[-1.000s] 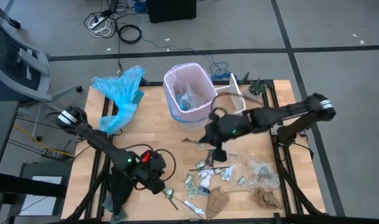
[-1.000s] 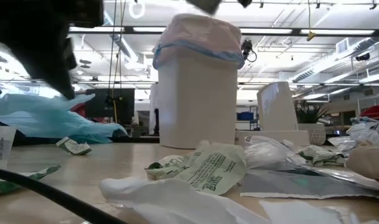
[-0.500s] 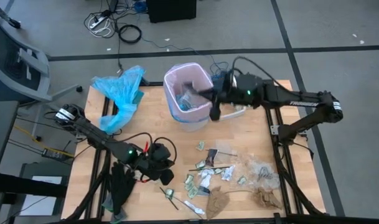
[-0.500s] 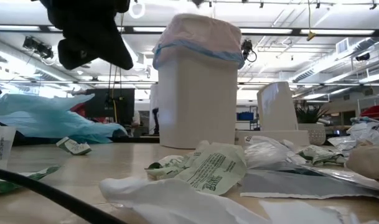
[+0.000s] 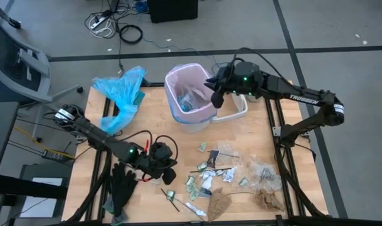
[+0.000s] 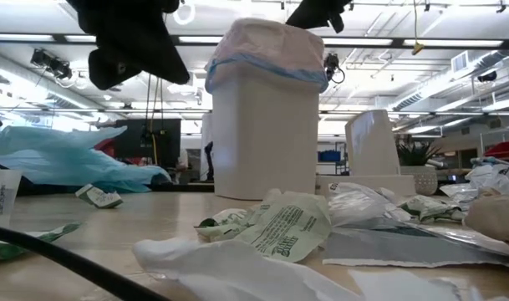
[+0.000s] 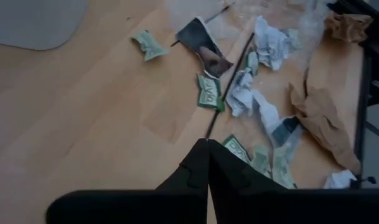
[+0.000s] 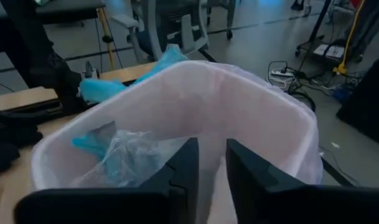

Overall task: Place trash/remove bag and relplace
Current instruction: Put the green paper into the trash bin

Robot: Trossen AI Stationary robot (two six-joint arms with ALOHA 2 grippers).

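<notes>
Trash scattered over the near right part of the table: brown paper, green printed wrappers, clear film, thin black sticks. More scraps already inside the bag, a pale pink liner with a blue drawstring, lining the white bin at the table's far middle. Right gripper poised over the bin's right rim, fingers slightly parted with a narrow gap, holding nothing visible. Left gripper low above the near left of the table, fingers pressed together, empty, pointing toward the wrappers. Light-blue plastic bag lying at the far left; black gloves at the near left edge.
</notes>
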